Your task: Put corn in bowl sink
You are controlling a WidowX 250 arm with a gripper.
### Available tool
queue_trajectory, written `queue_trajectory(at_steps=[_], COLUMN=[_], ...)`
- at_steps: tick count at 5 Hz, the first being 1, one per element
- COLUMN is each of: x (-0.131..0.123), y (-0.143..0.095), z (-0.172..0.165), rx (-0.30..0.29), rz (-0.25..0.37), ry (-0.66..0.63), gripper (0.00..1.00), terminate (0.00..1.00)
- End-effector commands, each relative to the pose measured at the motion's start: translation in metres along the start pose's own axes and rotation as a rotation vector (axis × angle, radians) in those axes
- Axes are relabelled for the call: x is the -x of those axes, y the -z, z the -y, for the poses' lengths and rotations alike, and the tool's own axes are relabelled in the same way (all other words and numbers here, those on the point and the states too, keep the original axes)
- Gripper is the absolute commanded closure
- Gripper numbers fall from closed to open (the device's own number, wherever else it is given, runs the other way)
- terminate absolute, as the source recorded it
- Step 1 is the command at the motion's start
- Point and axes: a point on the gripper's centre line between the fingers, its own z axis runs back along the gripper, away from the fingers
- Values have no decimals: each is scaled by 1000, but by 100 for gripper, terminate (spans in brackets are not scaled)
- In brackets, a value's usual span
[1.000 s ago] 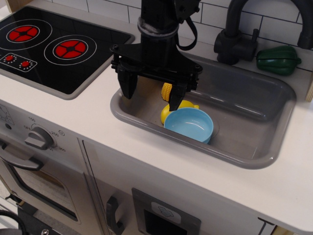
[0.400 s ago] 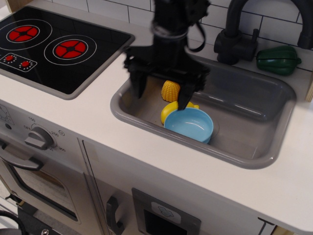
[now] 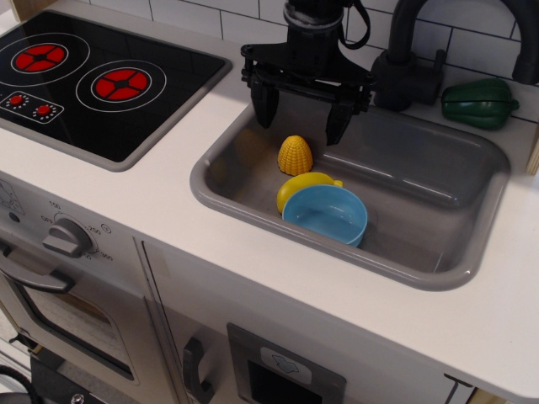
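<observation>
The yellow ribbed corn (image 3: 295, 155) stands on the floor of the grey sink (image 3: 421, 252), just behind the light blue bowl (image 3: 327, 215). The bowl rests tilted against a smooth yellow toy fruit. My black gripper (image 3: 300, 117) hangs open and empty above the sink's back left part, over and a little behind the corn, not touching it. Its two fingers stand wide apart on either side of the corn's position.
A black stovetop (image 3: 93, 80) with red burners lies on the left of the white counter (image 3: 278, 295). A dark faucet (image 3: 408, 59) stands behind the sink. A green toy pepper (image 3: 478, 103) lies at the back right.
My gripper has risen and moved back and to the right, away from the sink floor. The corn, partly hidden by a finger before, now stands in full view.
</observation>
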Motion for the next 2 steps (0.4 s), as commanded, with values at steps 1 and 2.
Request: queue_trajectory(at_steps=[1,2], x=[-49,-66], y=[5,16], z=[-5,-5], rx=[37,19], rz=[86,105], ry=[12,-1], gripper=[0,0], terminate=[0,0])
